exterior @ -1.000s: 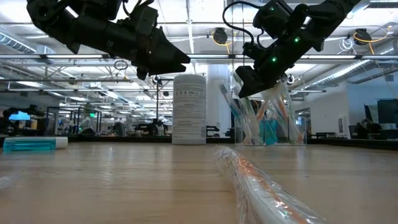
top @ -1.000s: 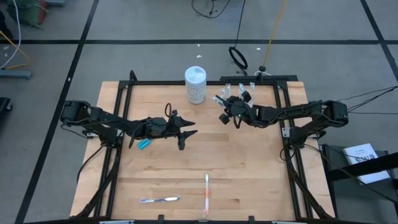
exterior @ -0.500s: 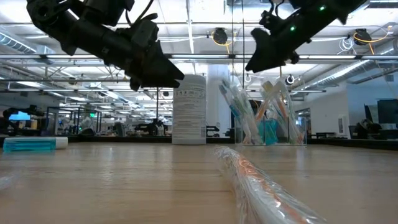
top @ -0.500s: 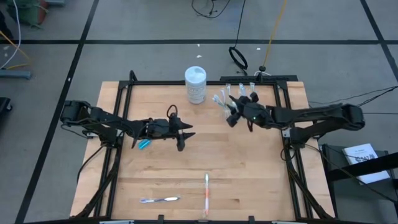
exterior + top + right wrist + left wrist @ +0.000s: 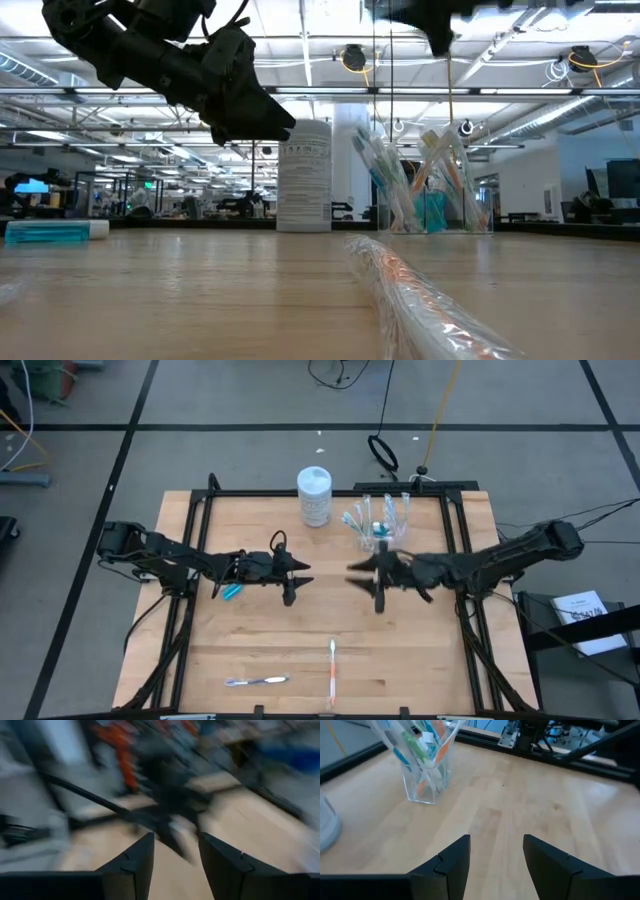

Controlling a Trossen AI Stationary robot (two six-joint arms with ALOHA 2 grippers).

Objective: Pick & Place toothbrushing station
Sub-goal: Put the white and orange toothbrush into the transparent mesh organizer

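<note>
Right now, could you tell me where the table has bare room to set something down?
Bare wood lies between the left gripper and right gripper, and right of the orange toothbrush. The back edge is crowded: white canister beside the clear cup of brushes. A blue tube lies under the left arm.

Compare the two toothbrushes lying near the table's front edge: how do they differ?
The orange brush lies pointing from front to back; the pale brush lies crosswise, left to right. The orange one looks longer and sits nearer the middle; the pale one lies toward the left. Both lie flat on the table, apart from each other and outside the cup.
</note>
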